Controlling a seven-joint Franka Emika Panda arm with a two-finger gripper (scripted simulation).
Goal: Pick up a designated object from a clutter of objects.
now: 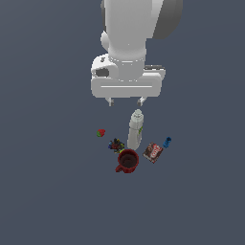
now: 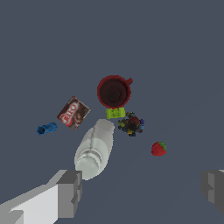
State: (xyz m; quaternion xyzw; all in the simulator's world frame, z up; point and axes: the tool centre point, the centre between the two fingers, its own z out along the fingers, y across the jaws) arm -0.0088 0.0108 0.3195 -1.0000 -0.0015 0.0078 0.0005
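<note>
Dark red mug (image 1: pixel 128 161) upright on the desk (image 1: pixel 48 191), dark inside, handle at its side; sits at the clutter's edge, beside white bottle (image 1: pixel 135 129) and brown packet (image 1: pixel 153 152). Arm points straight down above the group. Pincer (image 1: pixel 126 102) spread wide, holding nothing, well above the items.

Dark red mug (image 1: pixel 128 161) (image 2: pixel 114 91) stands upright, touching the clutter's (image 2: pixel 103 124) green bit.

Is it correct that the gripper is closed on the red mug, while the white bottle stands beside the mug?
Not quite. The gripper is open and holds nothing; it hangs above the clutter, as the exterior view shows. The white bottle does stand beside the red mug.
</note>
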